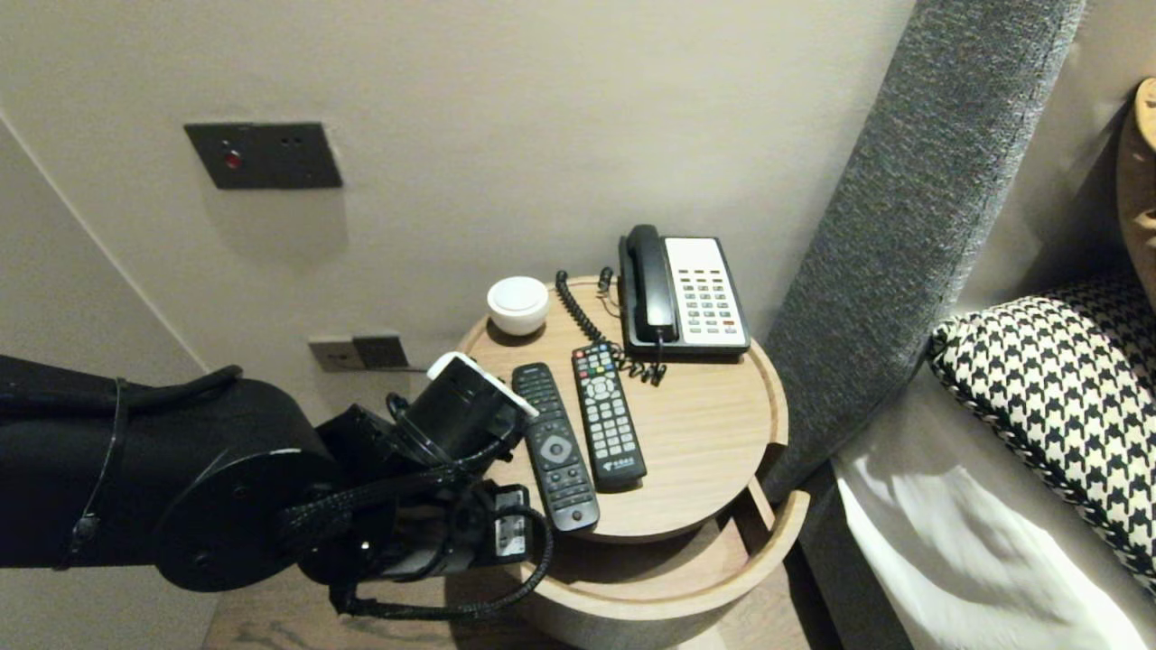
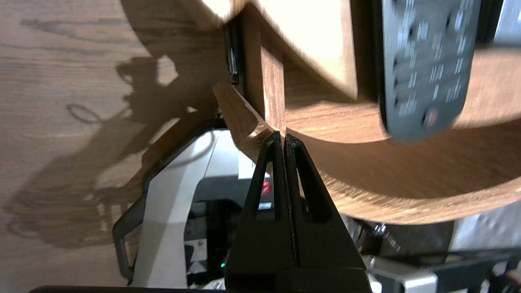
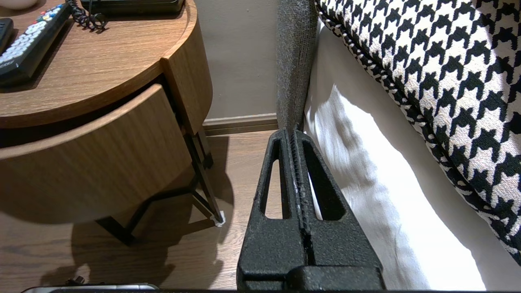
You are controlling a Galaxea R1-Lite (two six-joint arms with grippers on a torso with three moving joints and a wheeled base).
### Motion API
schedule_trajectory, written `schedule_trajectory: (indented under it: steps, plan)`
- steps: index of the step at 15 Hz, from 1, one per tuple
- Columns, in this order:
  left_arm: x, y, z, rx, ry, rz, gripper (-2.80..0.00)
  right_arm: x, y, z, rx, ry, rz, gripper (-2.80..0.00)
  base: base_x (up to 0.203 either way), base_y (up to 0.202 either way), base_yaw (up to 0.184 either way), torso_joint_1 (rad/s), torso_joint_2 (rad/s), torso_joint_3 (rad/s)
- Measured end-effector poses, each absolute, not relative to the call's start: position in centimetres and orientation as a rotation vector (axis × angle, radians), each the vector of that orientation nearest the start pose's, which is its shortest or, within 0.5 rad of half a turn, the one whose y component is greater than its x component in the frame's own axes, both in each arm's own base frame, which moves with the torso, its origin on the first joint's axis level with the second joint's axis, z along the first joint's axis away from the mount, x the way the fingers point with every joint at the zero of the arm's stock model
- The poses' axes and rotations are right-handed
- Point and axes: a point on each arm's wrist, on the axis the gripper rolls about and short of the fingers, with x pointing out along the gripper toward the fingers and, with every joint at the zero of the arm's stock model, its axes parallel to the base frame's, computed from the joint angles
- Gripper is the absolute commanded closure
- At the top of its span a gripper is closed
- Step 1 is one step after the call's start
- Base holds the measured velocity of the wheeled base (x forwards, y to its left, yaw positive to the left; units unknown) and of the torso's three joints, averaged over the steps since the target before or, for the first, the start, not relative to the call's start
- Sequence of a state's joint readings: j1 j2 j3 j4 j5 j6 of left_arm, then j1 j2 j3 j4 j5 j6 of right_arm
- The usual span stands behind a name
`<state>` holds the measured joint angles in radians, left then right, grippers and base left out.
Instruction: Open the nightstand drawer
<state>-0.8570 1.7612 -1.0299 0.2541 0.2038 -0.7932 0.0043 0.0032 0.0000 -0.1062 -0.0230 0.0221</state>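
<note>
A round wooden bedside table [image 1: 704,424] has its curved drawer [image 1: 668,587] pulled partly out. On top lie two black remotes [image 1: 555,447] [image 1: 608,415], a corded phone [image 1: 686,293] and a small white bowl [image 1: 517,304]. My left wrist [image 1: 461,406] hangs at the table's front left edge and hides its gripper in the head view. In the left wrist view the left gripper [image 2: 283,136] is shut on nothing, with its tips right at the end of the curved drawer front [image 2: 407,179], below the overhanging remote [image 2: 423,69]. The right gripper [image 3: 294,132] is parked, shut and empty, between table and bed.
A bed with white sheets [image 1: 948,542], a houndstooth pillow [image 1: 1057,388] and a grey upholstered headboard [image 1: 912,199] stands close on the right. The wall behind carries a dark switch plate [image 1: 262,155] and sockets [image 1: 357,352]. Wooden floor [image 3: 244,183] shows beneath the table's thin black legs [image 3: 201,179].
</note>
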Motion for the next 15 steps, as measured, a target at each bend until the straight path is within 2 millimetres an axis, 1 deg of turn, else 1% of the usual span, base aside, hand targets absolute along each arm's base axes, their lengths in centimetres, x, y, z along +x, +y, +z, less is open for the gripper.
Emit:
schedule_trajectory:
  steps: [11, 15]
  plan:
    - [14.6, -19.9, 13.2, -0.143, 1.061, -0.291, 0.00, -2.3, -0.1, 8.6, 0.024, -0.103, -0.018, 0.00, 0.000, 0.000, 0.000, 0.000, 0.00, 0.000]
    - [13.6, -19.9, 13.7, -0.145, 1.043, -0.341, 0.00, -2.3, -0.1, 8.6, 0.024, -0.103, -0.018, 0.00, 0.000, 0.000, 0.000, 0.000, 0.00, 0.000]
